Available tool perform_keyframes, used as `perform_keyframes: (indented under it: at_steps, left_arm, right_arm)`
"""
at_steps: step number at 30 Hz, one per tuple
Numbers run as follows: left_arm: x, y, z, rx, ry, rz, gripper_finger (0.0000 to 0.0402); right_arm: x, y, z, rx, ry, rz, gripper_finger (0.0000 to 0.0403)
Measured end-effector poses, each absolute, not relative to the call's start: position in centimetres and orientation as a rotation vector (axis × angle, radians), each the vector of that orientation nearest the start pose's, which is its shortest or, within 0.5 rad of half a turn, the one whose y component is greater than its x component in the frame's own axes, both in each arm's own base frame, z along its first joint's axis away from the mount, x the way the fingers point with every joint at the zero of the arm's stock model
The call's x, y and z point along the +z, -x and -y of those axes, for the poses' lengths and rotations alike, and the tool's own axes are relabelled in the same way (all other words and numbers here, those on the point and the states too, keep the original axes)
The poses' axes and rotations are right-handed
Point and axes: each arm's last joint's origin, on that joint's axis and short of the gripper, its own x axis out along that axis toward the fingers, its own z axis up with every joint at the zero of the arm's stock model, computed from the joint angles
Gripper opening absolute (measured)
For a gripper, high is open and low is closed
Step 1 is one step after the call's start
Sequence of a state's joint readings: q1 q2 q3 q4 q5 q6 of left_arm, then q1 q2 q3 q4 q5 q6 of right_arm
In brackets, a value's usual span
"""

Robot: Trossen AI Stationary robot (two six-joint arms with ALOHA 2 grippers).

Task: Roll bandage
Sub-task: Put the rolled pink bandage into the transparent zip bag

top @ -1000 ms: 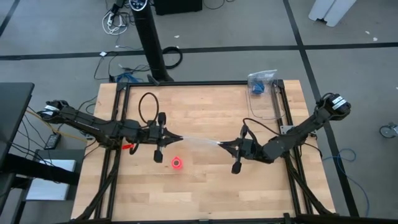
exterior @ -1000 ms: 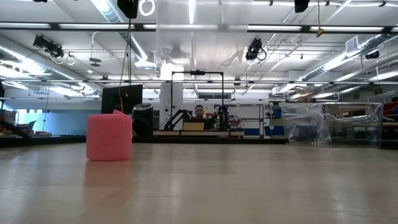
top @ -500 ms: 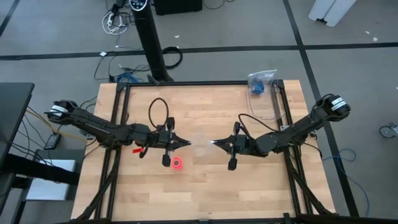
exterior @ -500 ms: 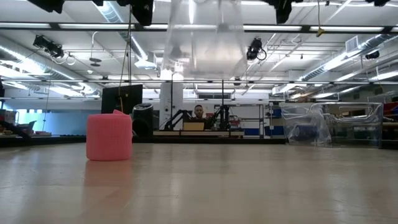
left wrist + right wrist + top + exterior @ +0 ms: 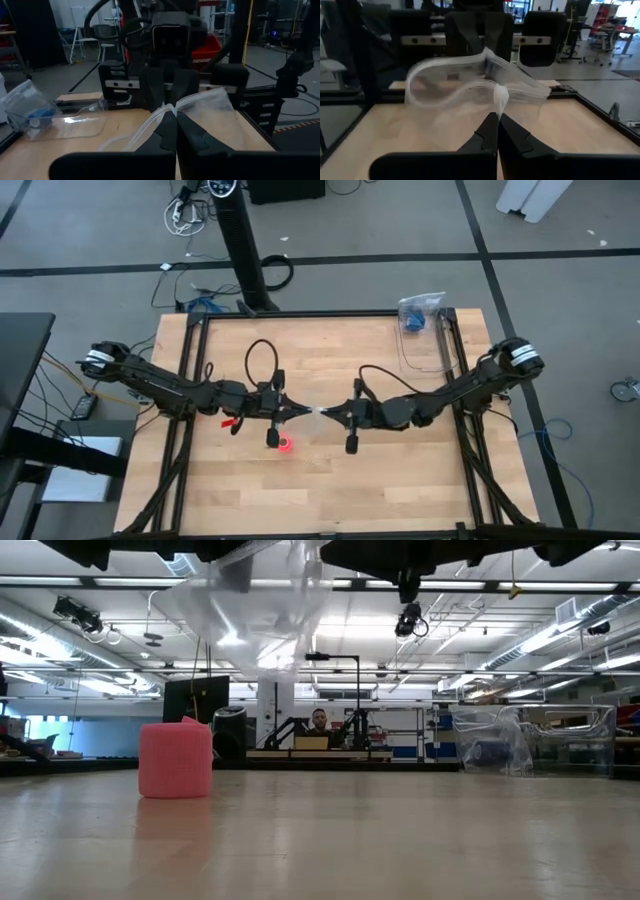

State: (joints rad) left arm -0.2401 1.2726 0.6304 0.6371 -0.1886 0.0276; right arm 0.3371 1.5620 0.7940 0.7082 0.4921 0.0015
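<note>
Left gripper [image 5: 296,411] and right gripper [image 5: 326,414] pinching clear bag [image 5: 311,420] aloft, bandage [image 5: 285,445] rolled on table below left gripper

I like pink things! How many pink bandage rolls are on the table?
1. The pink bandage roll stands on the wooden table, below the left gripper. Others may be hidden.

Matt pink cloth bandage [image 5: 175,760], seemingly smooth wood table [image 5: 330,480].
</note>
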Motion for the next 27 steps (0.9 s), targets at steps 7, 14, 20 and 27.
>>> perform_keyframes:
  at_steps: [7,14,20,27]
  left_arm:
    - [25.4,-26.4,5.9,-0.052,-0.029,-0.032,0.0001]
    - [25.4,-26.4,5.9,-0.05,-0.03,-0.034,0.0001]
    - [25.1,-26.4,5.9,-0.037,-0.028,-0.057,0.0001]
    - [24.4,-26.3,5.7,0.017,-0.015,-0.134,0.0001]
  right_arm:
    - [23.9,-32.6,-9.6,-0.15,0.044,-0.1,0.0001]
    - [24.0,-32.6,-9.6,-0.15,0.05,-0.11,0.0001]
    - [23.7,-32.5,-9.8,-0.15,0.061,-0.134,0.0001]
    - [23.3,-32.5,-9.8,-0.151,0.064,-0.177,0.001]
